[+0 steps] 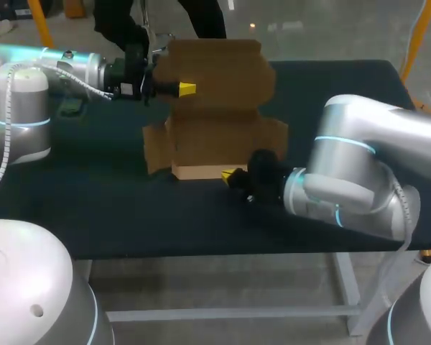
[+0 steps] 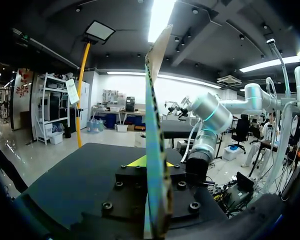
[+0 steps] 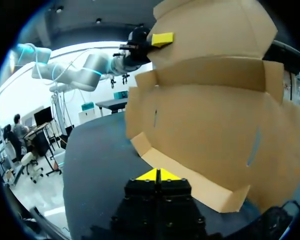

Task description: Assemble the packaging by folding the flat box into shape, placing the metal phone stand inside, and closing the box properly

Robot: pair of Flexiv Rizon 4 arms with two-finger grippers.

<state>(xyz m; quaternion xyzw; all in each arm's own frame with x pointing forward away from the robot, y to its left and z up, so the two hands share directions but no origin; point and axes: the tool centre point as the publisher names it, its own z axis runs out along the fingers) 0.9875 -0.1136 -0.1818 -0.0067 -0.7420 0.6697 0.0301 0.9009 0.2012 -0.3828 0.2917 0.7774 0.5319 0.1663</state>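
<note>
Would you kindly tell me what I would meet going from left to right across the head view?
left arm → cardboard box → right arm

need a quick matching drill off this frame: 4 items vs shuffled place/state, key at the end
Things:
1. left gripper
2. right gripper
3. box lid
4. front wall

States:
A. low and pale, just ahead of the right gripper
B. raised upright
C. shut, nothing between its fingers
D. shut on the lid's edge

Pairs: 1-D, 2-C, 3-B, 4-A
</note>
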